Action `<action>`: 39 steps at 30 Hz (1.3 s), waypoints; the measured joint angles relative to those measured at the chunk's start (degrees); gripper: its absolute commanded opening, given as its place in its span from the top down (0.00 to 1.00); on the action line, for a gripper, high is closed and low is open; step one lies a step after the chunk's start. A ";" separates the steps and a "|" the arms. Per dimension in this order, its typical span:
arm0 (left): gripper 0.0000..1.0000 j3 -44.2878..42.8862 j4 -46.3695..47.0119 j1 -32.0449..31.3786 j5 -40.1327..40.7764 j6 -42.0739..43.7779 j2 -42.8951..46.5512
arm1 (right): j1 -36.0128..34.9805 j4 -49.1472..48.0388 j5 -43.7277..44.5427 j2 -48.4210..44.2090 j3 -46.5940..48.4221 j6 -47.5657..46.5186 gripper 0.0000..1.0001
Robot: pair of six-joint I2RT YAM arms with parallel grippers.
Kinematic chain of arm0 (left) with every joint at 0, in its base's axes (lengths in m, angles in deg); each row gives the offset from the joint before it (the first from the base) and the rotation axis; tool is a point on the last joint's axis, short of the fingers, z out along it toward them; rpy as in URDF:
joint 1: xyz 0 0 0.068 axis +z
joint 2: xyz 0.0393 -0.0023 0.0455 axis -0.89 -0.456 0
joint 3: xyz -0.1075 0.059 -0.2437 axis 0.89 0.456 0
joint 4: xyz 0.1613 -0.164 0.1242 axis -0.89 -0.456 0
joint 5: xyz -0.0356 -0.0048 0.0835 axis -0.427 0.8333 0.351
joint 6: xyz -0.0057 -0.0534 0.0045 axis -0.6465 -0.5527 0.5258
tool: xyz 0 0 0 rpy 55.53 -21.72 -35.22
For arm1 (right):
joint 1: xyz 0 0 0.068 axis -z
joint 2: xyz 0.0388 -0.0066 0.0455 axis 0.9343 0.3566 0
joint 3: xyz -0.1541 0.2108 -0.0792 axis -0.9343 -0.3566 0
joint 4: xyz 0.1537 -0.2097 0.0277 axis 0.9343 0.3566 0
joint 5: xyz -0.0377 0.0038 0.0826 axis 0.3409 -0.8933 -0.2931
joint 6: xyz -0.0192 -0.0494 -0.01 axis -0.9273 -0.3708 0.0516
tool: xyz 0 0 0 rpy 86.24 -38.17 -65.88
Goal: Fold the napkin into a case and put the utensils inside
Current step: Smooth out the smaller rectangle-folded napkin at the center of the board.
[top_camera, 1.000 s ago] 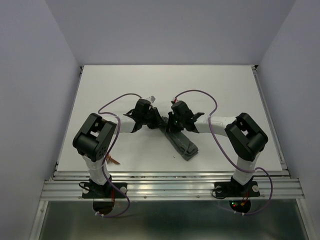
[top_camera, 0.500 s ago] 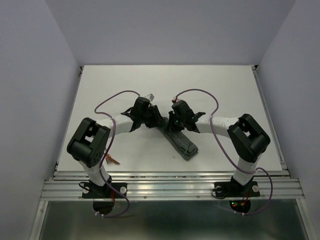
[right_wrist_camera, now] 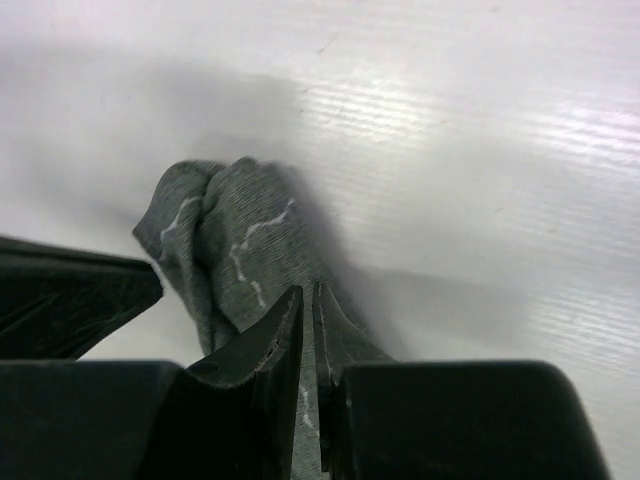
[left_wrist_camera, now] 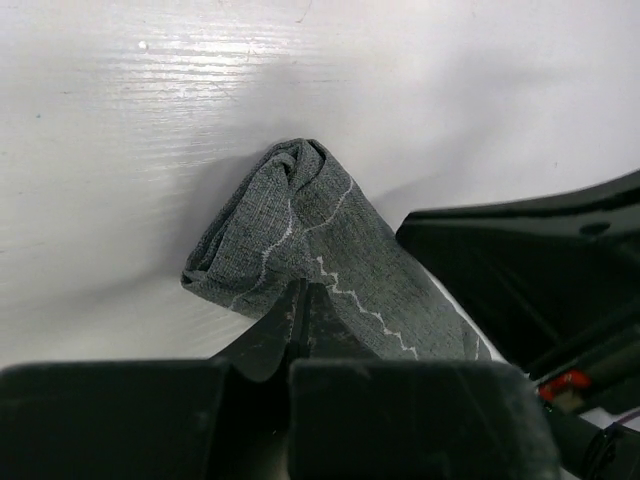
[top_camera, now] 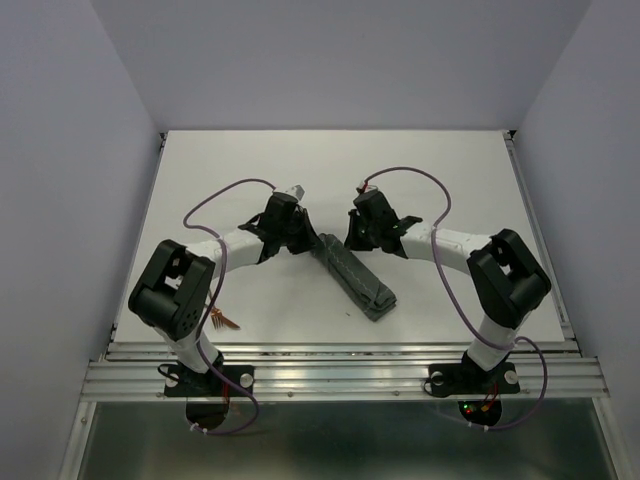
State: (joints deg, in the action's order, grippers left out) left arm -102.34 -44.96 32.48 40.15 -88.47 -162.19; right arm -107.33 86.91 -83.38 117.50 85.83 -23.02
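1. I am keeping my left gripper clamped together at the far end of the case, probably to pin the fold.
2. My right gripper is facing it, nearly together; I cannot tell if it is pinching cloth.
3. The utensils are lying by my left base.

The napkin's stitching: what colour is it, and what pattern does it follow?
White zigzag stitching on the grey-green napkin; clearest in the left wrist view.

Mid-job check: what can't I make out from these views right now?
- Utensils: top view, partly hidden by the left arm and too small to count. Neither wrist view shows them.
- Napkin: its own folds hide the inside in every view.
- Right gripper: wrist view, the tips overlap the cloth, so whether it is pinching is unclear.
- Left gripper: shut, and again unclear whether it holds cloth.
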 measured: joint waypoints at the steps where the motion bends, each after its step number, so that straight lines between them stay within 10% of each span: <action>1: 1.00 0.09 0.00 0.02 0.11 -0.02 0.28 | 0.76 0.50 0.20 0.11 0.39 -0.13 0.85; 39: 1.00 -5.62 -4.11 0.13 -1.16 3.13 -2.45 | 1.22 10.47 8.46 -2.69 2.58 -1.40 0.79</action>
State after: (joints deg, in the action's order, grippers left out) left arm -107.96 -49.07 32.61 39.00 -85.34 -164.64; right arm -106.10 97.38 -74.92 114.82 88.41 -24.42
